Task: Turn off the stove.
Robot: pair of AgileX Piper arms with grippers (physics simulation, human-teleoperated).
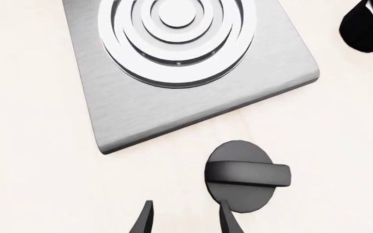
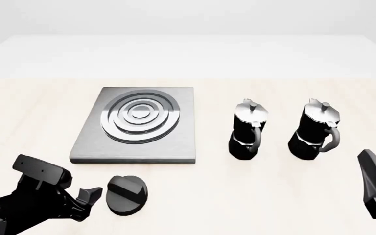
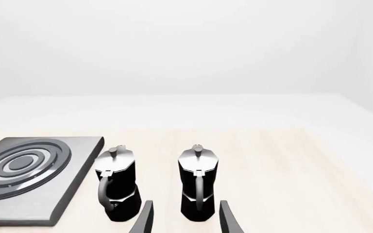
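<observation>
Stove point(image 2: 133, 147): flat square grey metal plate with a shiny concentric ring burner point(image 2: 137, 116), lying flat on the pale wooden table point(image 2: 293, 196); taken here as the landmark. Control knob point(image 2: 125, 194): round, black, with a raised ridge across its face, lying on the table just off the stove's near edge, apart from the plate, towards its near-left half. Left gripper point(image 2: 91, 195): black, low over the table beside the knob on the side away from the stove's right edge; in the left wrist view its two fingertips point(image 1: 146, 218) stand parted with bare table between them, one tip at the knob's rim, and contact cannot be confirmed; nothing is held. First moka pot point(image 2: 246, 129): black base, silver top, upright, to the right of the stove and clear of it. Second moka pot point(image 2: 314, 129): same pattern, upright, further right of the stove, beside the first. Right gripper point(image 3: 185, 218): well to the right of the stove, nearer than both pots; fingers spread apart and empty in the right wrist view, pointing towards the pots.
</observation>
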